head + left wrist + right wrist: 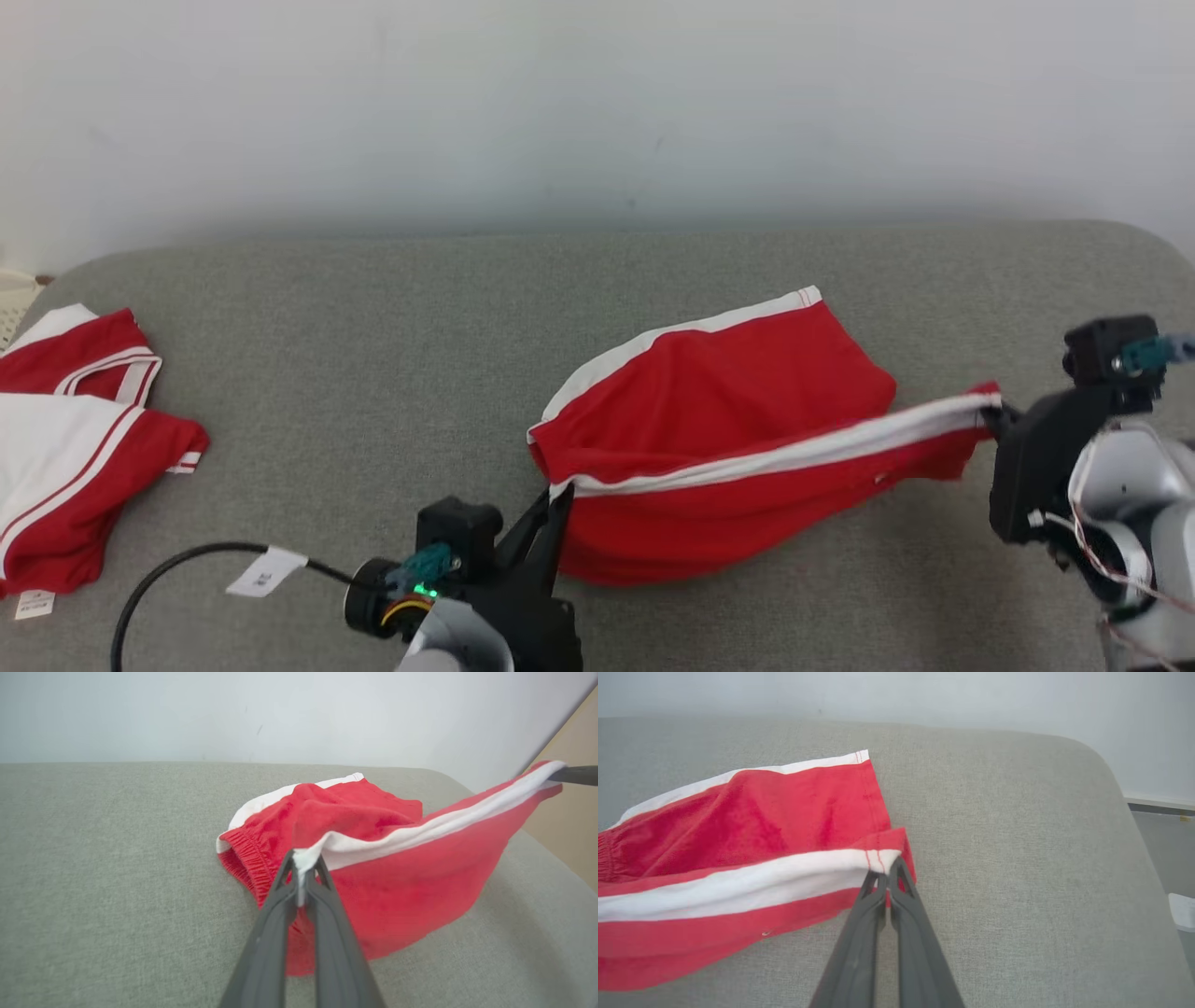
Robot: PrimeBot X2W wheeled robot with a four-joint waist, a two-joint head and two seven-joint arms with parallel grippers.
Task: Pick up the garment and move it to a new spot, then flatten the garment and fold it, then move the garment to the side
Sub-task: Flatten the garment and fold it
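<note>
The garment [719,411] is a pair of red shorts with white side stripes, lying near the middle of the grey padded table [392,317]. Its near edge is lifted and stretched taut between both grippers. My left gripper [558,495] is shut on the white stripe at the waistband end [303,861]. My right gripper [997,411] is shut on the same stripe at the leg-hem corner [882,858]. The far half of the garment [784,807] rests on the table, with its elastic waistband [247,858] bunched at the left.
A second red and white garment [75,439] lies crumpled at the table's left edge. A black cable with a white tag [266,571] runs along the front left. A pale wall [597,112] stands behind the table. The table's rounded right corner [1101,765] drops to floor.
</note>
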